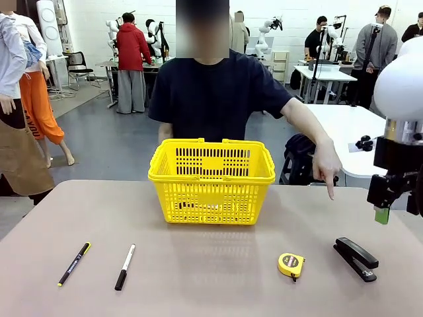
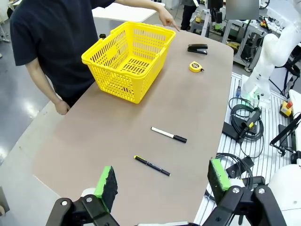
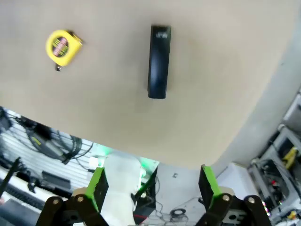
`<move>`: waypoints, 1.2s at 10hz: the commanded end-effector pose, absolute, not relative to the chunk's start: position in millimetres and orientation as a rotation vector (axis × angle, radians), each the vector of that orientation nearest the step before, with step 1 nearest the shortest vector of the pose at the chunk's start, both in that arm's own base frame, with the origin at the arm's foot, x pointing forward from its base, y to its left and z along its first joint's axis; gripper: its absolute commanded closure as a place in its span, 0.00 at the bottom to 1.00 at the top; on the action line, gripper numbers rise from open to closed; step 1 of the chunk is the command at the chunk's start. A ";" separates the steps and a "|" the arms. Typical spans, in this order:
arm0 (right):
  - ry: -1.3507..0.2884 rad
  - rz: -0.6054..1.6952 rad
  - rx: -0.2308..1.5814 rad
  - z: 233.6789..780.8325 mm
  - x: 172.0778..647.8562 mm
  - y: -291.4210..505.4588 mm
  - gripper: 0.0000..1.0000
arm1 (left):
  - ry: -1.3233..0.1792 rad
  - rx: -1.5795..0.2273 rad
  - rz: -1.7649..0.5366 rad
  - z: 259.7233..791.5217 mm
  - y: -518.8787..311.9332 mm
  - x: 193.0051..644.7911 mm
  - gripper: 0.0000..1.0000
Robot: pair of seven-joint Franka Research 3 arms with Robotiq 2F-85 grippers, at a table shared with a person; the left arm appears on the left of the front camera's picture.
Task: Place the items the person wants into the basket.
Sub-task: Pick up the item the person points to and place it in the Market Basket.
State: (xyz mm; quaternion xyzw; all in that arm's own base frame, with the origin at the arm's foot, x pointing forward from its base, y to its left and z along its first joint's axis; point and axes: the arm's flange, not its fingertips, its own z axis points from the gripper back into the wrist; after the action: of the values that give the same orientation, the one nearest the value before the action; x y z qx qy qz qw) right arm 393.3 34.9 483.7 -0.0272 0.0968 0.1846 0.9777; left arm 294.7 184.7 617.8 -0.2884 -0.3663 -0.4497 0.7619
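The yellow basket [image 1: 211, 181] [image 2: 129, 61] stands mid-table in front of the person [image 1: 215, 92]. The person's hand [image 1: 327, 168] [image 2: 167, 19] points a finger down toward the black stapler [image 1: 355, 259] [image 2: 197, 49] [image 3: 159, 61]. Beside the stapler lies the round yellow tape measure [image 1: 291, 265] [image 2: 196, 67] [image 3: 62, 47]. My right gripper [image 1: 401, 211] [image 3: 154, 184] hangs open above the table's right edge, near the stapler, holding nothing. Over the table's left end, far from the items, my left gripper [image 2: 163, 178] is open and empty.
A black pen with a yellow end [image 1: 74, 263] [image 2: 152, 165] and a black-and-white marker [image 1: 125, 266] [image 2: 168, 134] lie at the front left. Bare tabletop [image 1: 211, 264] stretches between them and the tape measure. Cables [image 2: 244, 127] lie beyond the table's near edge.
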 end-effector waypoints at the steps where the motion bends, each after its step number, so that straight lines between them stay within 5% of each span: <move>1: 0.106 0.443 -0.024 476.0 383.2 21.8 0.00 | -0.821 -0.634 -0.998 619.1 185.2 295.0 0.00; 5: -0.056 0.515 0.100 417.4 389.3 11.7 0.00 | -0.821 -0.634 -0.998 619.1 185.2 295.0 0.00; 12: -0.036 0.483 0.117 394.5 406.2 14.7 0.00 | -0.821 -0.634 -0.998 619.1 185.2 295.0 0.00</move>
State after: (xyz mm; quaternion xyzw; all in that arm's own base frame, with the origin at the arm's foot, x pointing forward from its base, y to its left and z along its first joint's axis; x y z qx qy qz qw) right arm 412.2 14.8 395.1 0.0642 -0.0182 0.2323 0.9703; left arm 294.8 184.3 618.0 -0.2885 -0.3667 -0.4503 0.7613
